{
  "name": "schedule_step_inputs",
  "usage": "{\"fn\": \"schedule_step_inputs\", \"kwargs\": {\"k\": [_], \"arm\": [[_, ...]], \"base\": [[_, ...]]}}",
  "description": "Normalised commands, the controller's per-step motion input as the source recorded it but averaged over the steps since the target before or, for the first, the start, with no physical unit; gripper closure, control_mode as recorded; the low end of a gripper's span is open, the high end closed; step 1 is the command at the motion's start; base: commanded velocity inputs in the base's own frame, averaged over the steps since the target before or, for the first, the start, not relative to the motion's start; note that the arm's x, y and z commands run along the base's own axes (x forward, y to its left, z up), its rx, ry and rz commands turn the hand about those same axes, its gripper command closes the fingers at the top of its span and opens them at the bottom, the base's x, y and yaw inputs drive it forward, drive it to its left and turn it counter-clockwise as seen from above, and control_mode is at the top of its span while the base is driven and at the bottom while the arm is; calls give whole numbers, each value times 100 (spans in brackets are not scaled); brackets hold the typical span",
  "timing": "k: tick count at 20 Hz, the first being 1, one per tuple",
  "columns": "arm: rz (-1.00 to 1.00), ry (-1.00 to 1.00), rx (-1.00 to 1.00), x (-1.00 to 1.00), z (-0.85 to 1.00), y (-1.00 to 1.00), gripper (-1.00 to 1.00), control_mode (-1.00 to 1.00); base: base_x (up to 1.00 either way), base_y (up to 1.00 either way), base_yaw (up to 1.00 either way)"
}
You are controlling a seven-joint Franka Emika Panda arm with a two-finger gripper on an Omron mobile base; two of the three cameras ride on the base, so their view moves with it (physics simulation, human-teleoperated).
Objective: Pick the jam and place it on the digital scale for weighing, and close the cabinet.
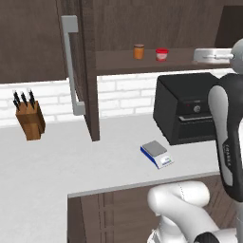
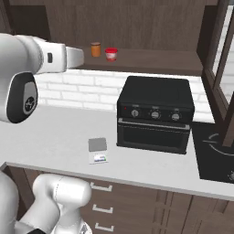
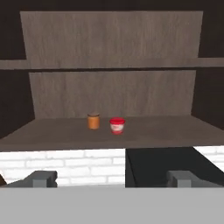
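Note:
The jam [image 3: 117, 125] is a small red jar standing upright on the lower shelf of the open cabinet [image 3: 109, 89], just right of a taller orange jar [image 3: 93, 121]. My gripper [image 3: 113, 179] is open, level with the shelf's front and well short of the jam, with nothing between its fingertips [image 3: 41, 178]. From the base the jam [image 1: 162, 54] [image 2: 111, 54] shows on the shelf above the oven. The digital scale [image 1: 156, 153] [image 2: 98, 150] lies bare on the counter in front of the oven's left side. The cabinet door [image 1: 88, 71] stands swung out, its grey bar handle [image 1: 71, 64] facing me.
A black oven [image 1: 190, 107] [image 2: 155, 114] sits on the counter under the shelf. At the far left a knife block [image 1: 29, 116] stands against the brick wall. A second open door [image 2: 219, 68] hangs at the right above a dark cooktop [image 2: 215, 155].

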Motion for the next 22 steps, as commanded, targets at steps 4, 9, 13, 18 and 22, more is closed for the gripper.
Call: {"fn": "schedule_step_inputs", "kwargs": {"k": [4, 9, 13, 18, 22], "arm": [[0, 0, 15, 39, 0, -30, -100, -100], [0, 2, 7, 70, -9, -6, -100, -100], [0, 10, 0, 73, -33, 0, -100, -100], [0, 10, 0, 79, -39, 0, -100, -100], [0, 5, 0, 70, -20, 0, -100, -100]], "base": [[0, 0, 0], [0, 0, 0], [0, 0, 0], [0, 0, 0], [0, 0, 0]]}}
